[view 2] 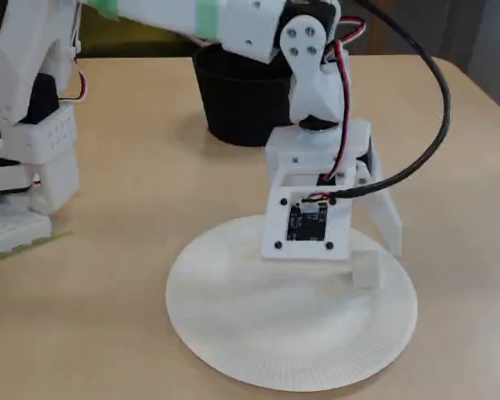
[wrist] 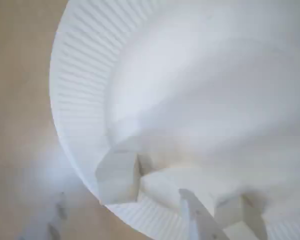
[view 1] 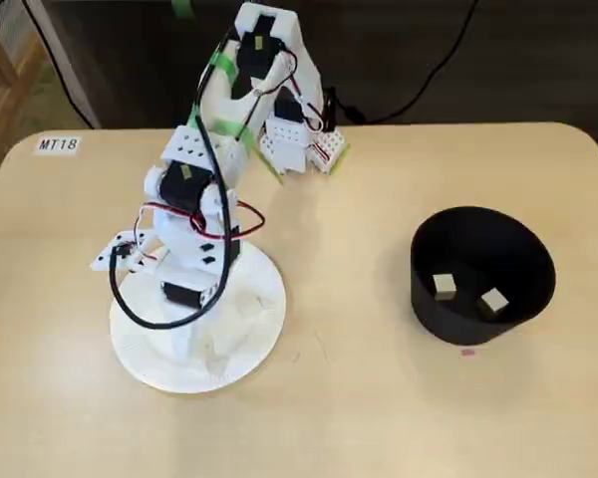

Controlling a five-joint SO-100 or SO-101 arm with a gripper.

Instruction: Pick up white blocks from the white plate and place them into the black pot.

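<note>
A white block (view 2: 366, 268) sits on the white plate (view 2: 233, 333), close to the rim, and the jaws hang right over it, spread apart, one finger (view 2: 389, 218) visible just beyond the cube in a fixed view. Nothing is gripped yet; the gripper (wrist: 225, 212) looks lined up to straddle a cube. In the wrist view one block (wrist: 119, 176) lies just inside the ribbed rim, and another (wrist: 229, 210) sits to the right of the fingertips at the lower edge. The arm (view 1: 194, 214) reaches down steeply over the plate, which lies near the tabletop's (view 1: 359, 398) left side in the other fixed view. Well apart, toward the right side, stands the black pot (view 1: 478, 274), mouth up, two blocks (view 1: 445, 286) already resting on its floor. So this reads as another pick beginning: close, lift, carry across.
</note>
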